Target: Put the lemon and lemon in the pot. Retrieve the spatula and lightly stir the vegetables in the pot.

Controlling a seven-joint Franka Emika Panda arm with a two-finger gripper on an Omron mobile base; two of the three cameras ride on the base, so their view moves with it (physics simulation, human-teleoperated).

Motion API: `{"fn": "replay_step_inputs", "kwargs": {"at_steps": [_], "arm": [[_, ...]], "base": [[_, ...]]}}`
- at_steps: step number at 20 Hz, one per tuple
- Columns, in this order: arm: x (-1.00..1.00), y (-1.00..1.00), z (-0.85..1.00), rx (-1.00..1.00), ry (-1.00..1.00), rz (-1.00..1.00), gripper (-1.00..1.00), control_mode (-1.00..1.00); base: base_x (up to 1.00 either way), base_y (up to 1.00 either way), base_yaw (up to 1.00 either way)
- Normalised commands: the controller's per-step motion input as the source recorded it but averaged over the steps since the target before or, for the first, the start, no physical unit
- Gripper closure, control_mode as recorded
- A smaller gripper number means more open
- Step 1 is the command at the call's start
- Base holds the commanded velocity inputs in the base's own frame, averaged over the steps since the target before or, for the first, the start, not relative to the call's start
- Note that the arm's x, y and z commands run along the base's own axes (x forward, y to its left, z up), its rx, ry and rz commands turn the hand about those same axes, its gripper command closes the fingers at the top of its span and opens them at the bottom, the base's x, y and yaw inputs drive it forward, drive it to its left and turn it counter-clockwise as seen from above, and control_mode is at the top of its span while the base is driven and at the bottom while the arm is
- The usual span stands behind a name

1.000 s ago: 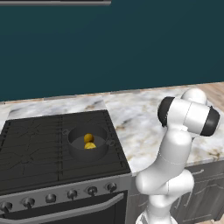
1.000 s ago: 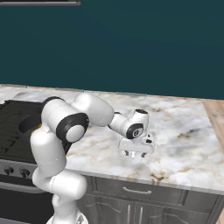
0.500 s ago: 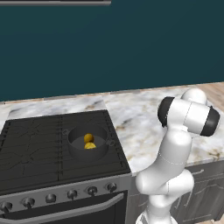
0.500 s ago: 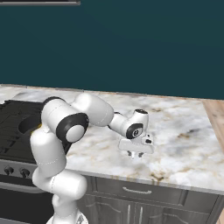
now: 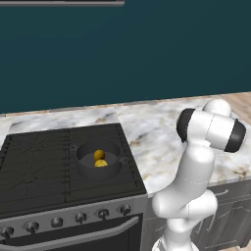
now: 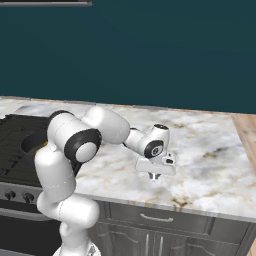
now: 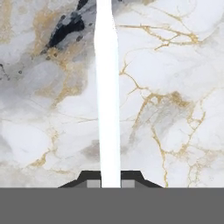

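The dark grey pot [image 5: 81,164] stands on the stove's right front burner. Both lemons lie inside it, one lemon [image 5: 99,154] behind the other lemon [image 5: 101,163]. My gripper [image 6: 155,176] points down onto the marble counter, well to the right of the stove. In the hand view the spatula [image 7: 107,100] shows as a slim pale handle lying on the marble and running straight up from between my fingertips [image 7: 91,182]. The gripper [image 7: 109,181] is shut on that handle. The blade is out of the frame.
The black stove [image 5: 39,166] with its front knobs takes up the left. The marble counter [image 6: 210,155] stretches right to a wooden surface [image 6: 246,135]. The counter's front edge and cabinet drawers [image 6: 150,217] lie just below the gripper.
The jaws have closed from wide open onto the spatula's handle. The arm, the pot and the lemons have stayed where they were.
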Motion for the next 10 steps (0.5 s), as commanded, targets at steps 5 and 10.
{"fn": "replay_step_inputs", "kwargs": {"at_steps": [5,10], "arm": [[-0.01,0.0,0.05,0.0,-0.01,0.0,1.0,-1.0],[-0.29,0.0,0.76,0.0,-0.12,0.0,1.0,-1.0]], "base": [[0.0,0.0,0.0],[0.0,0.0,0.0]]}}
